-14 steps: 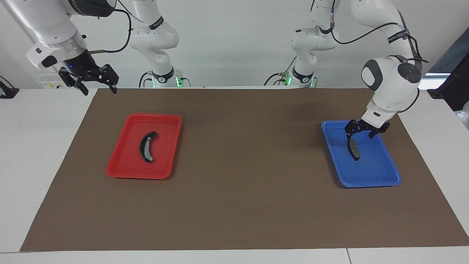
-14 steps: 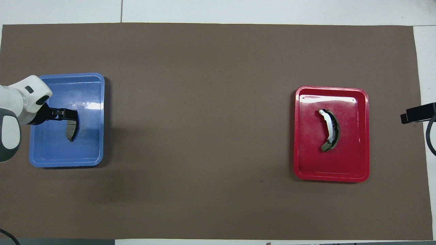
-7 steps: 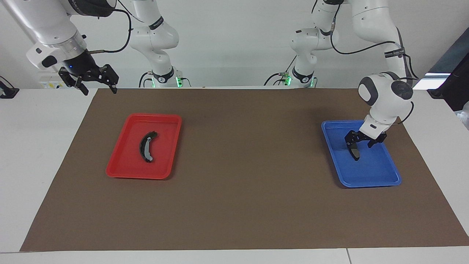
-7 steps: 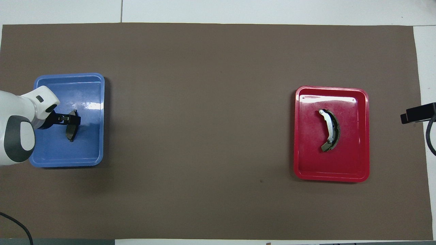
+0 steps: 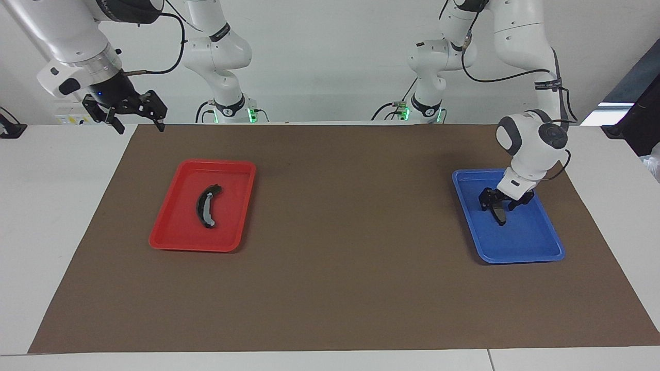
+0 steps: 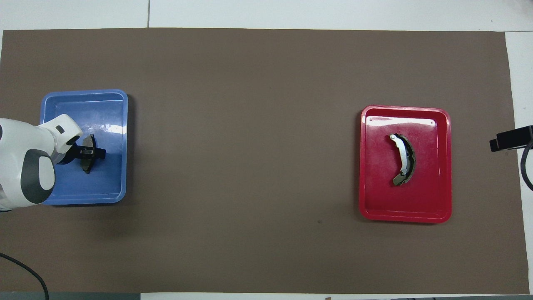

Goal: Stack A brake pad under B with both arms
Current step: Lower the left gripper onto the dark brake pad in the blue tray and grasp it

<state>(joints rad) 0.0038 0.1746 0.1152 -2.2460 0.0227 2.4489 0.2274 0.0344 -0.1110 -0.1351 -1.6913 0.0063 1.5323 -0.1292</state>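
Note:
The A brake pad (image 5: 499,216), a short dark grey pad, lies in the blue tray (image 5: 531,248) at the left arm's end of the table. My left gripper (image 5: 498,204) is down in that tray, its fingers open on either side of the pad. The overhead view shows the left gripper (image 6: 89,153) across the pad (image 6: 86,166). B (image 5: 205,206), the curved black crescent with a light grey band, lies in the red tray (image 5: 170,241) at the right arm's end; it also shows in the overhead view (image 6: 403,160). My right gripper (image 5: 138,122) waits open, raised over the mat's edge.
A brown mat (image 5: 340,247) covers the table between the blue tray (image 6: 109,185) and the red tray (image 6: 446,166). White table shows around the mat. The right gripper's black tip (image 6: 510,138) shows at the overhead view's edge.
My left gripper has come down into the blue tray and now straddles the pad's middle. The pad, B and the right arm have not moved.

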